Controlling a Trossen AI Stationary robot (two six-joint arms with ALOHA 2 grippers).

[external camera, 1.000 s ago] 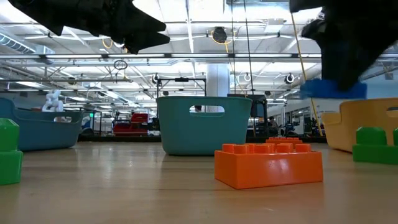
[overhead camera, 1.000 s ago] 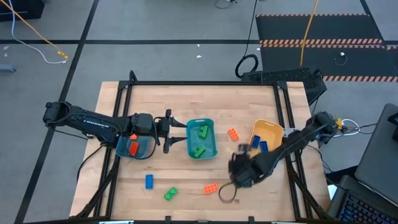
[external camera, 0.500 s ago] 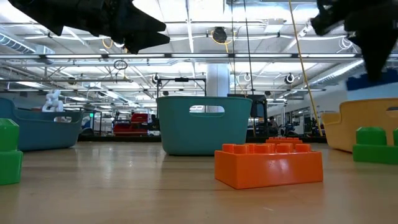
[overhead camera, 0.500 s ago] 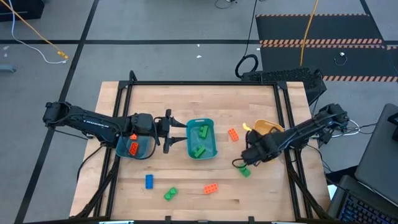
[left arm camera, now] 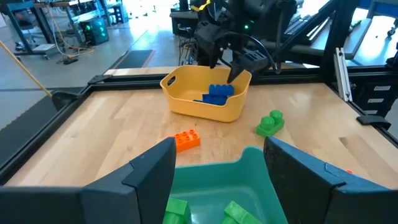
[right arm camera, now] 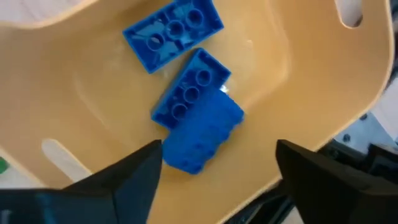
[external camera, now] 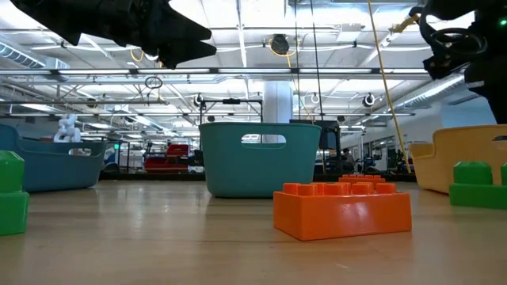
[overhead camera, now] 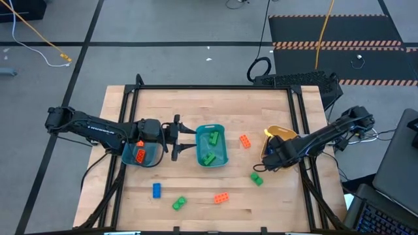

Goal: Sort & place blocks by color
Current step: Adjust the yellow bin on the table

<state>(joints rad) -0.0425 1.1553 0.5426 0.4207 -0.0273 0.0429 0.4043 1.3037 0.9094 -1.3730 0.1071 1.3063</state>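
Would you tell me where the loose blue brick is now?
High view: the small blue plastic brick lies near the table's front-left, beside a green brick.

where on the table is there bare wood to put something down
The table's far strip, beyond both teal bins and the yellow bin, is bare. So is the near right corner past the green block. The near-left front holds loose blocks; the middle row is crowded by bins and arms.

Three blue blocks (right arm camera: 189, 102) lie in the yellow-tan bowl (right arm camera: 292, 74), green blocks (overhead camera: 210, 147) fill the middle teal bin (overhead camera: 224, 145), an orange block (overhead camera: 140, 155) sits in the left teal bin (overhead camera: 150, 161), and orange, green and blue blocks dot the pale wood table (overhead camera: 196, 202).
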